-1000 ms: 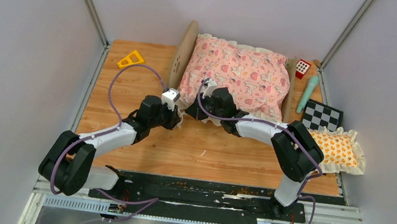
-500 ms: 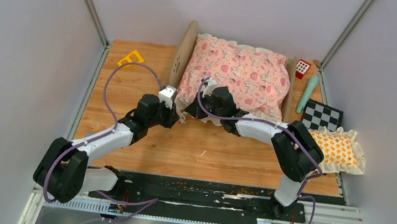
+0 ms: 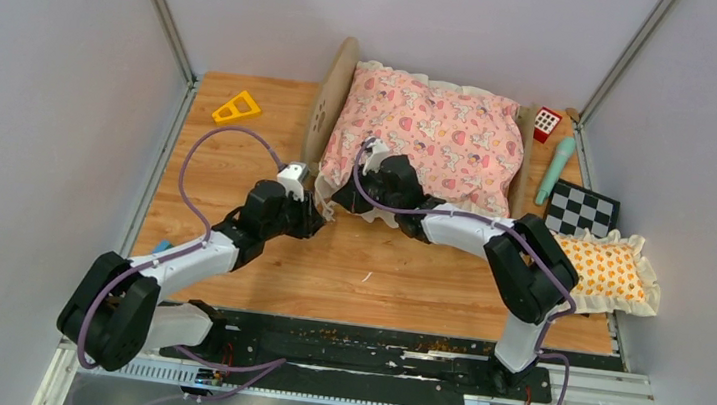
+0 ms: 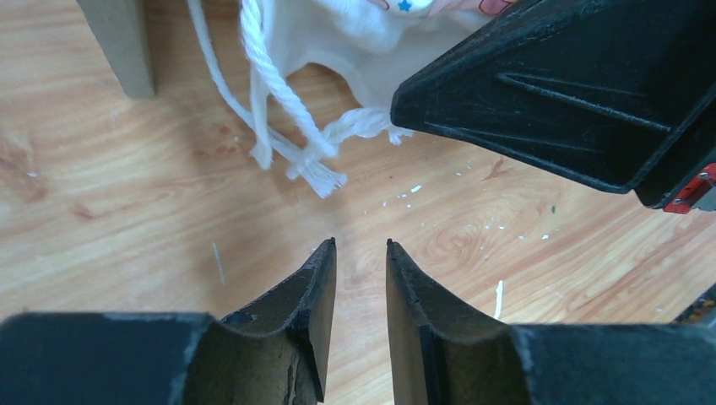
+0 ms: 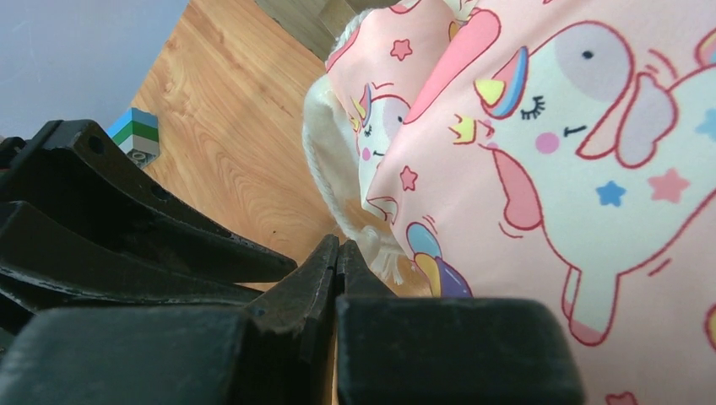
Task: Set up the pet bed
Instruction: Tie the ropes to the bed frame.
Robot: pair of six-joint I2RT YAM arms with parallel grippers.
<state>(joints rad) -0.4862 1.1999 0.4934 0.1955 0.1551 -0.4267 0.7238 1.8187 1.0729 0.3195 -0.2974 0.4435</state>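
Left hand (image 4: 360, 245) slightly open, empty, beside dangling white cords (image 4: 284, 94); right hand (image 5: 338, 246) pinched shut at the quilt (image 3: 432, 130) corner, crowding it; orange pillow (image 3: 609, 272) well apart

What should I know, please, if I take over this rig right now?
The left end effector has its jaws slightly open and empty, low over the table, just short of a white cord.
The right end effector is shut at the near-left corner of the quilt; I cannot tell whether it pinches fabric.
The bed stands at the far middle, with the quilt spread over it.
The pillow lies off the bed, by the right edge.
Done: quilt on.
Left: probably tidy that corner, then perhaps place the pillow.
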